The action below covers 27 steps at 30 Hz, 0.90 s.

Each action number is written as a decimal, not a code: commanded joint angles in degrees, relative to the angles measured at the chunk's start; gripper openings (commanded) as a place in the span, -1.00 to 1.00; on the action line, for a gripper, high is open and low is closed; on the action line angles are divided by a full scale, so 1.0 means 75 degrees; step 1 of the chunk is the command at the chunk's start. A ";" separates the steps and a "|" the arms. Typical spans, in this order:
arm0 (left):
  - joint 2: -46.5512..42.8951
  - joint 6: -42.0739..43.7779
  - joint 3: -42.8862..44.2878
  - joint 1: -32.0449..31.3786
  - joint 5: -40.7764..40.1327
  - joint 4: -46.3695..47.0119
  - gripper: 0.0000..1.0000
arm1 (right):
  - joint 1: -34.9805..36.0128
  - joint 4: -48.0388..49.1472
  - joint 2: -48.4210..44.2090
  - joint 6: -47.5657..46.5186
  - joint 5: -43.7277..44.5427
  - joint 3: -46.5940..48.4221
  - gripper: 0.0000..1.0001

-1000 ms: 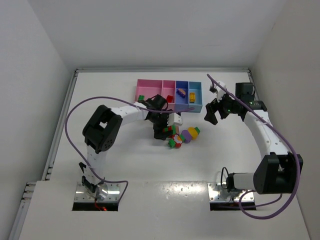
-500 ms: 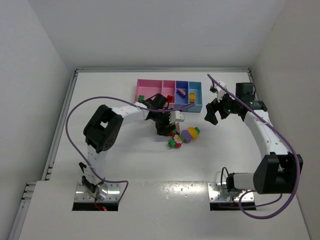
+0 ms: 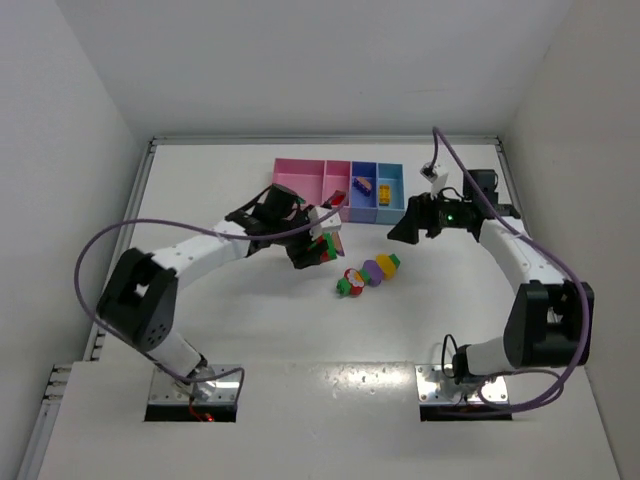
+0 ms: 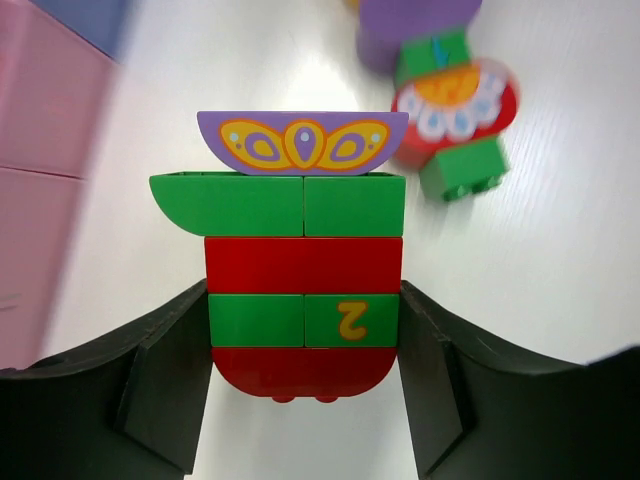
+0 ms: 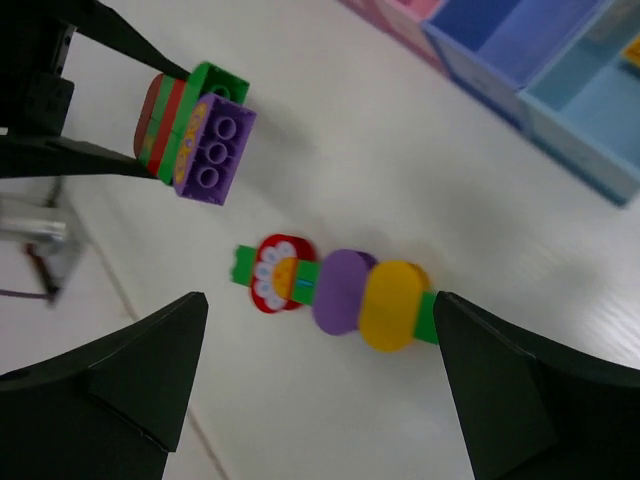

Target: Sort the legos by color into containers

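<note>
My left gripper (image 3: 312, 250) is shut on a striped stack (image 4: 304, 265) of red and green legos topped by a purple piece, and holds it above the table left of the loose legos. The stack also shows in the top view (image 3: 325, 244) and the right wrist view (image 5: 195, 135). A joined row of green, red, purple and yellow legos (image 5: 340, 290) lies on the table (image 3: 367, 273). My right gripper (image 5: 322, 300) is open and empty above that row (image 3: 402, 229). The containers (image 3: 345, 168) stand at the back.
The bin row runs wide pink (image 3: 296, 172), narrow pink (image 3: 337, 175), purple-blue (image 3: 362, 172), light blue (image 3: 389, 176). A red piece, a pinkish piece and a yellow piece lie in the last three. A purple cable hangs over each arm.
My left gripper has lifted the striped stack off the pile and carried it to the left. My right gripper has swung a little left toward the lego row.
</note>
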 commanded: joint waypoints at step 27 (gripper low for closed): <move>-0.2074 -0.1248 -0.0143 -0.0458 -0.0515 0.1404 -0.42 | 0.1748 0.3872 0.2360 0.4720 -0.2908 0.1072 0.90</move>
